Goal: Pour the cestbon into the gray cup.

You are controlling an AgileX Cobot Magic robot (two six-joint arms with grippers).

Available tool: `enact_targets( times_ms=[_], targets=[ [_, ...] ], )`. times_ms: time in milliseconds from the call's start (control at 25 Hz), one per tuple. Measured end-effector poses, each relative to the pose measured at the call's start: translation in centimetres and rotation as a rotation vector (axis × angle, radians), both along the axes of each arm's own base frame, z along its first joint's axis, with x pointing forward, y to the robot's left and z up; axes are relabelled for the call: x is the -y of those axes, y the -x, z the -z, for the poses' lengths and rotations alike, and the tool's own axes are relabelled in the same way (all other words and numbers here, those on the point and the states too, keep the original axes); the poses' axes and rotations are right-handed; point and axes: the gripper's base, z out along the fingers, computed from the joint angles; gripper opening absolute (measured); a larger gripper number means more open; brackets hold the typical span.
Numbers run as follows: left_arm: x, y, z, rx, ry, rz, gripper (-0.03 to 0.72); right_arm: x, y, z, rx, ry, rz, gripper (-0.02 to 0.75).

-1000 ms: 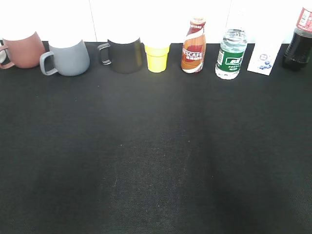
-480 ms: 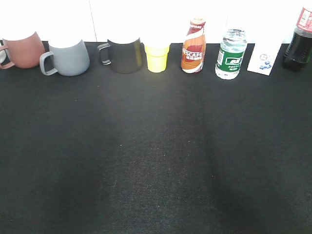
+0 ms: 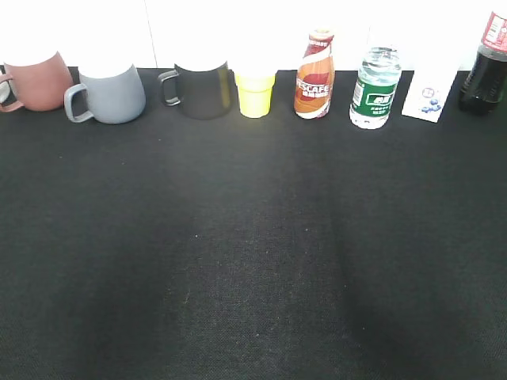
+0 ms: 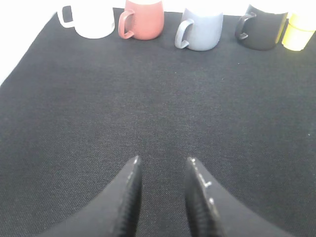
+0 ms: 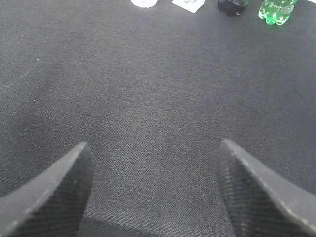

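Cestbon (image 3: 375, 89) and gray cup (image 3: 112, 94) upright, well apart; left fingers (image 4: 129, 190) narrowly parted, right fingers (image 5: 249, 187) wide, both empty.

- Exterior cam: looks down at a slant over the black table (image 3: 253, 261), facing the far row of cups & bottles.
- Left wrist cam: looks fwd; shares gray cup (image 4: 201, 32) (image 3: 113, 95).
- Right wrist cam: well above the cloth.

Along the table's (image 3: 253, 261) far edge, the cup (image 3: 111, 93) stands left; the water bottle (image 3: 375, 89) stands upright, well apart, right of my view.
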Motion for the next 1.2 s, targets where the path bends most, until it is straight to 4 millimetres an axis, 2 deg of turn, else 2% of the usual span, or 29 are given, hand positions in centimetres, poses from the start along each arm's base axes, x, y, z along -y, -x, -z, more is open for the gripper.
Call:
enact_targets(
  times_ms=[320,440,480,600,640,760,920,960,1040,1080,1120,1200],
  targets=[
    [0.0,0.0,0.0,0.0,0.0,0.0,0.258,0.0,0.0,0.0,0.0,0.0,0.0,0.587],
    [0.0,0.0,-0.1,0.008,-0.004,0.002,0.316,0.0,0.0,0.0,0.0,0.0,0.0,0.587],
    [0.0,0.0,-0.3,0.023,-0.012,0.006,0.372,0.0,0.0,0.0,0.0,0.0,0.0,0.587],
    [0.1,0.1,-1.0,0.076,-0.024,0.025,0.47,0.0,0.0,0.0,0.0,0.0,0.0,0.587],
    [0.3,-0.1,-1.6,0.149,-0.002,0.034,0.515,0.0,0.0,0.0,0.0,0.0,0.0,0.587],
    [0.6,-0.5,-2.8,0.273,-0.006,0.069,0.538,0.0,0.0,0.0,0.0,-0.001,-0.001,0.587],
    [1.0,-2.5,-4.4,0.366,-0.082,0.148,0.519,0.0,0.0,0.0,0.0,-0.001,-0.001,0.561],
    [0.9,-3.8,-4.9,0.389,-0.086,0.143,0.498,0.0,0.0,0.0,0.0,-0.001,-0.001,0.557],
    [0.7,-5.2,-5.1,0.41,-0.088,0.12,0.486,0.0,0.0,-0.3,0.021,0.0,0.003,0.557],
    [0.6,-6.0,-5.2,0.411,-0.088,0.108,0.484,0.0,0.0,-0.6,0.046,0.0,0.006,0.557],
    [0.4,-7.8,-4.9,0.381,-0.083,0.092,0.481,0.1,-0.2,-1.5,0.143,-0.007,0.016,0.556],
    [0.3,-9.2,-4.6,0.36,-0.075,0.078,0.48,0.2,-0.4,-2.6,0.257,-0.02,0.027,0.556]
  ],
)
